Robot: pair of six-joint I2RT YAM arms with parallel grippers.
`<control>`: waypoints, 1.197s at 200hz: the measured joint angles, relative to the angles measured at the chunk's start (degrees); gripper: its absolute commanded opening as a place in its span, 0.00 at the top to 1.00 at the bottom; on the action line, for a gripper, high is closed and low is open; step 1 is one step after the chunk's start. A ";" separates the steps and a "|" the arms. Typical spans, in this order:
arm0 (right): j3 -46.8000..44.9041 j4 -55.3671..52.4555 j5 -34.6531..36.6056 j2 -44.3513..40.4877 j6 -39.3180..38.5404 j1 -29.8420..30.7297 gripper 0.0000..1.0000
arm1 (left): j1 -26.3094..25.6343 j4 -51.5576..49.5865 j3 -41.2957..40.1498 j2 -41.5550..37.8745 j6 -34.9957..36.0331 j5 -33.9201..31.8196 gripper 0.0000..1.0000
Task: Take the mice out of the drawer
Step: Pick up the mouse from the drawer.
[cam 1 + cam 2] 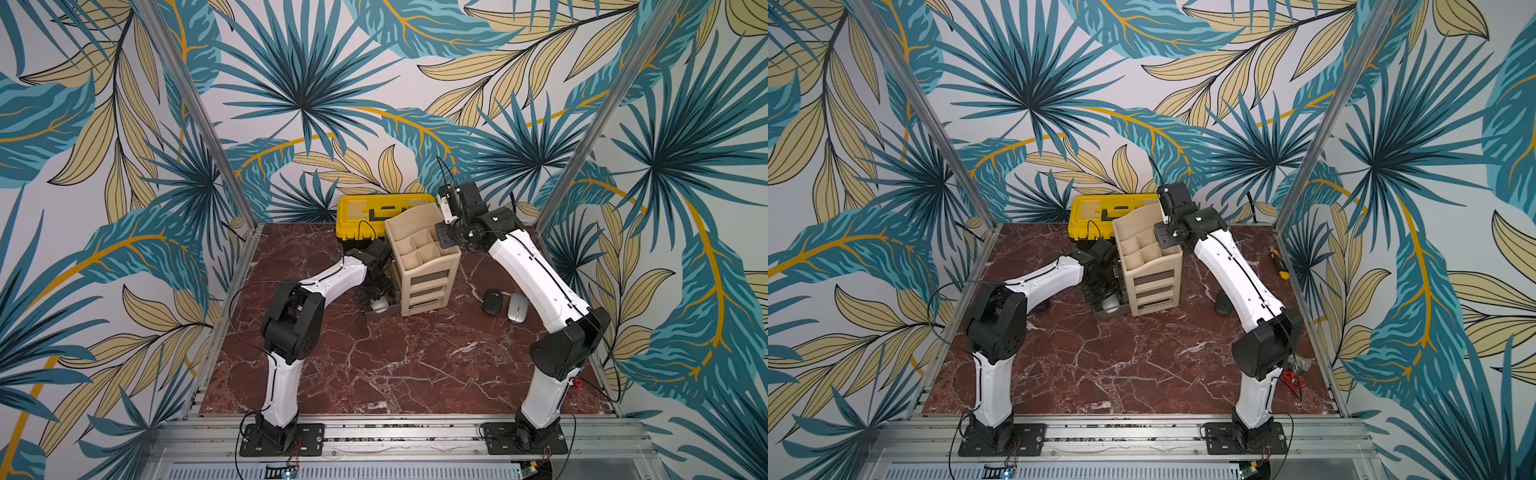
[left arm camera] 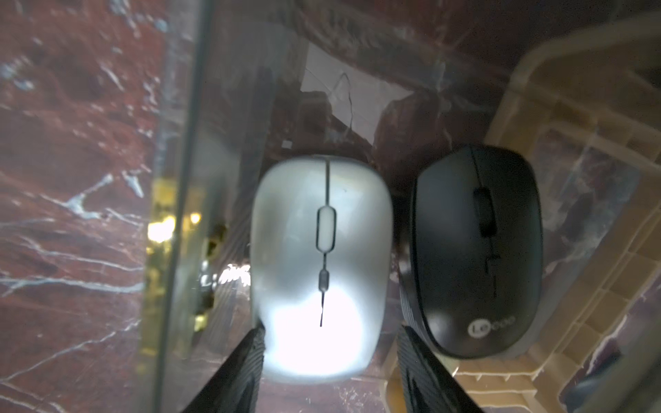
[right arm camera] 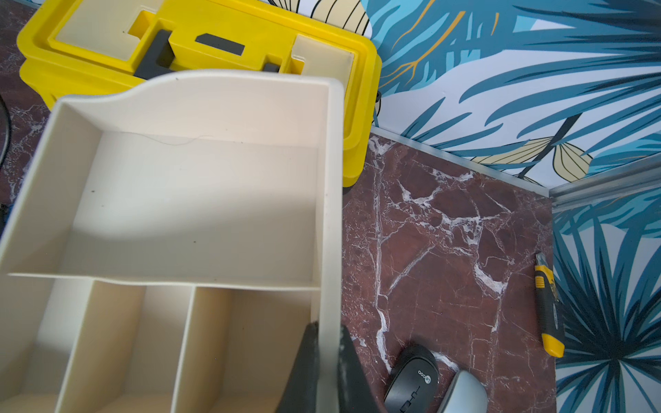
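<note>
Marble tabletop underneath; left gripper stands part-open astride the silver mouse, I'd centre before squeezing; right gripper clamps the organiser.

Looks like a robotics lab test booth, not a lived-in room. Boxed in by flat panels printed with palm leaves, held by bare aluminium posts at eleven and one o'clock. Floored with a marble-print tabletop. Edged at six o'clock by a slotted aluminium rail, with two robot arms bolted on by black base plates, loose cables and a small circuit board alongside. Dressed with props only: a yellow toolbox at twelve o'clock, a beige drawer unit just before it.
</note>
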 measured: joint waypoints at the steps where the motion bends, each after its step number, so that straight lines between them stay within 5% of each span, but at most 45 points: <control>1: -0.02 0.00 -0.02 0.00 0.00 0.00 1.00 | 0.00 -0.04 0.07 0.07 -0.04 0.00 0.38; 87: 1.46 -1.16 -0.26 1.01 -0.07 -0.48 1.00 | 0.85 -5.11 7.26 4.68 -1.70 0.83 0.31; 225: 1.57 -1.51 -0.61 1.18 -0.48 -0.90 1.00 | 0.85 -3.54 7.61 6.82 0.52 -1.55 0.32; 239: 1.57 -1.51 -0.61 1.18 -0.48 -0.90 1.00 | 0.85 -3.43 7.61 7.19 0.52 -1.68 0.38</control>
